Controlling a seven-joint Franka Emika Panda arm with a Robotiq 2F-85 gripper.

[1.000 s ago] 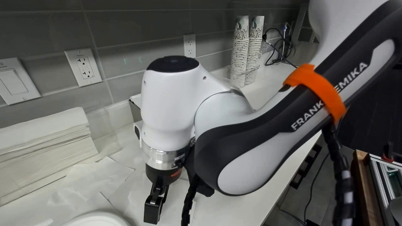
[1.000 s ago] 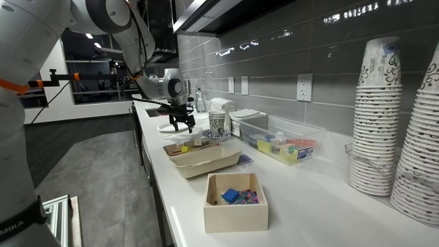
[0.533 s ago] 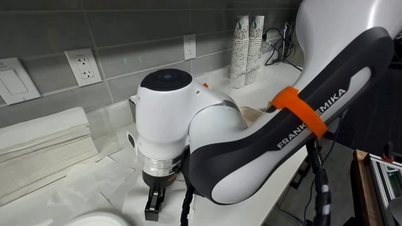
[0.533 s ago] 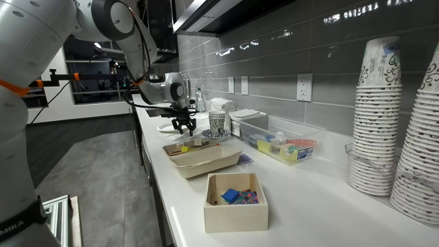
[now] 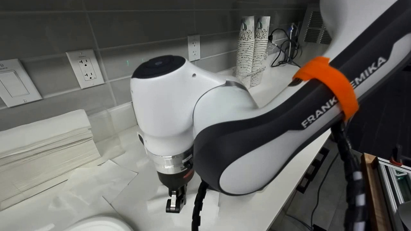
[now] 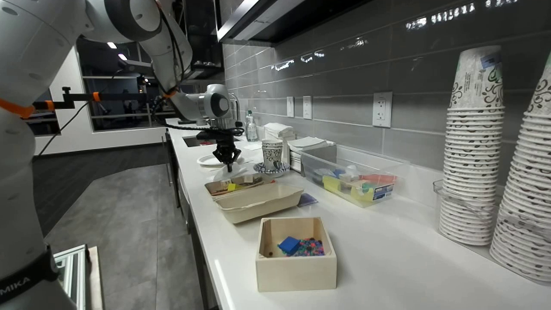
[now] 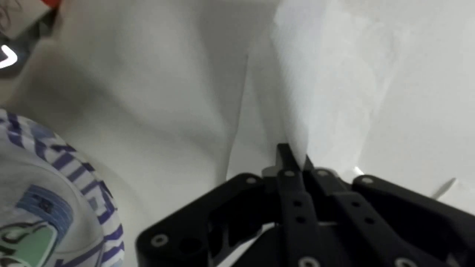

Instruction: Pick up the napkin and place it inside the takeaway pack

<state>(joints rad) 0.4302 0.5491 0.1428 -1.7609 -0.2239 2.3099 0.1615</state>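
Napkin (image 7: 306, 85), pinched in the gripper (image 7: 295, 158), points up the wrist view.

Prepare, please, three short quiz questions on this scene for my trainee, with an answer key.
1. True or false: in the wrist view, the tool is shut on the napkin.
2. Choose one: the blue block lies in (a) the takeaway pack, (b) the striped dish, (c) the wooden box.
3. How many tall cup stacks show in both exterior views?
Key: 1. true; 2. c; 3. two.
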